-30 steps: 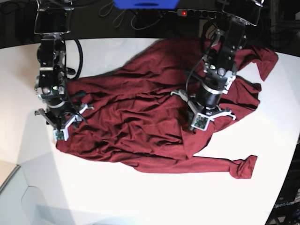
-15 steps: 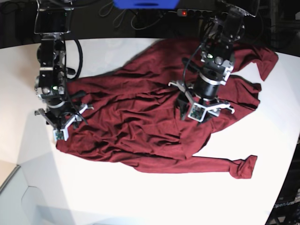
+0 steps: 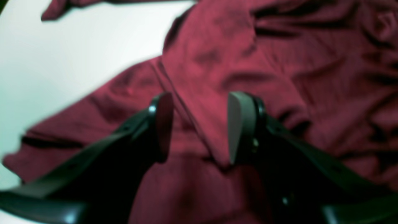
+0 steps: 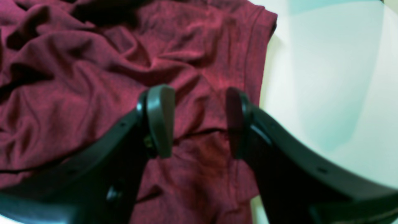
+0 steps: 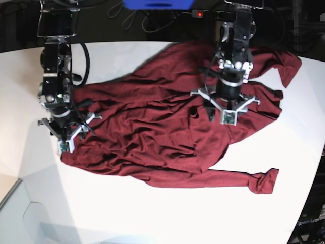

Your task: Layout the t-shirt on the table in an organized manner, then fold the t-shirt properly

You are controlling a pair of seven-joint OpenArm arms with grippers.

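The left end effector (image 3: 199, 127) stood with its pads spread and nothing between them, hovering over a raised fold of the dark maroon, plain soft knit t-shirt (image 5: 167, 127). In the base view the left end effector (image 5: 227, 113) hung above the shirt's far right part, near the middle of the tabletop (image 5: 152, 213) from front to back. The right end effector (image 4: 196, 121) was likewise spread and empty, poised over the shirt's hem close to where the cloth gave way to bare white surface. In the base view the right end effector (image 5: 68, 133) sat at the garment's left corner, near the left edge of the tabletop. The left one did not touch the cloth; whether the right one touched it could not be told from the views.

The t-shirt lay crumpled across the middle of the wide, smooth white tabletop, creased all over with ridges running through its body. One sleeve (image 5: 244, 178) trailed out toward the near right edge, its cuff bunched up. Another part reached toward the far right corner.

As a judgement, the task was in its early stage: the layout was under way but not finished, since the body was bunched and the sleeves lay unevenly. What was left seemed to be pulling the corners outward to flatten the cloth and straightening the sleeves; no neat fold had been started.
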